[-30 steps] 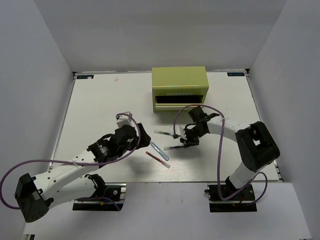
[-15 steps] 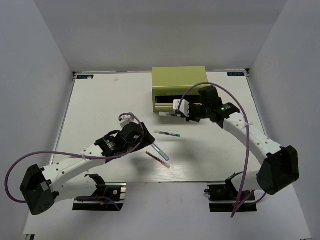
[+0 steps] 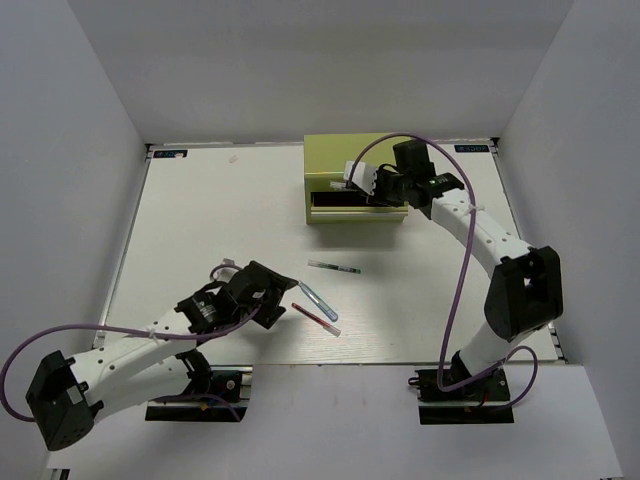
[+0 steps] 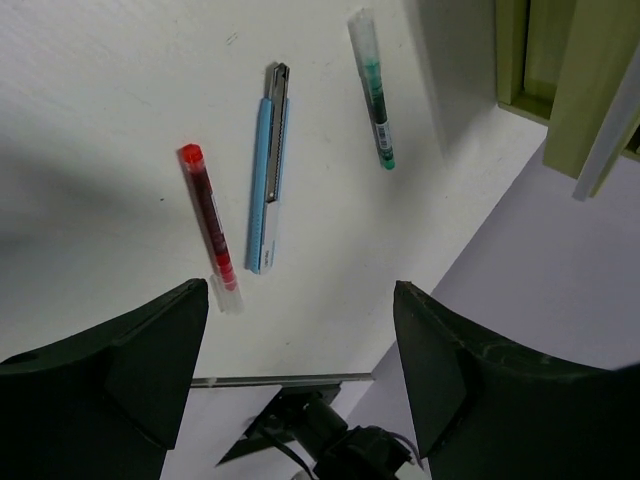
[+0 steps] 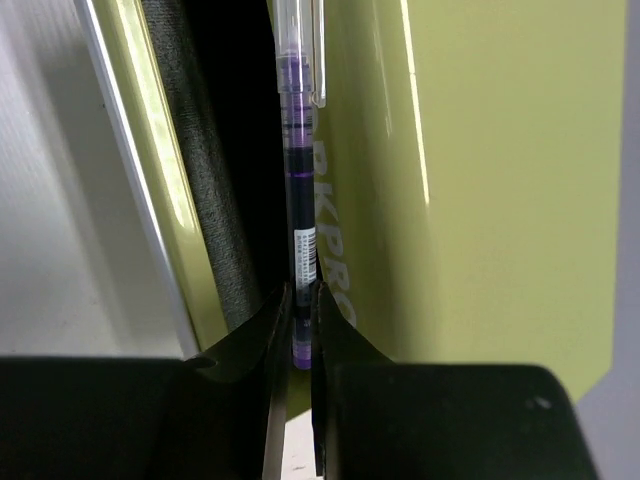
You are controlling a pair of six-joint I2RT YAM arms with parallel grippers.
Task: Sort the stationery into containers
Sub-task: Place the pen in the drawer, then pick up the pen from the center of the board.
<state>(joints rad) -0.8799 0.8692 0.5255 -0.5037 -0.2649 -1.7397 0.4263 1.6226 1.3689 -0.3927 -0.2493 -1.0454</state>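
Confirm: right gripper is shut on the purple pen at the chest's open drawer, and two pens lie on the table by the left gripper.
Yes, two pens lie there: red pen and green pen, per the left wrist view. The rest stands: the right gripper is shut on the purple pen at the chest, its drawer open.

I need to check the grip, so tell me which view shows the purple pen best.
Right wrist: the purple pen fills the frame, pinched by the right gripper at the yellow-green chest. Top external barely shows it; left wrist misses it.
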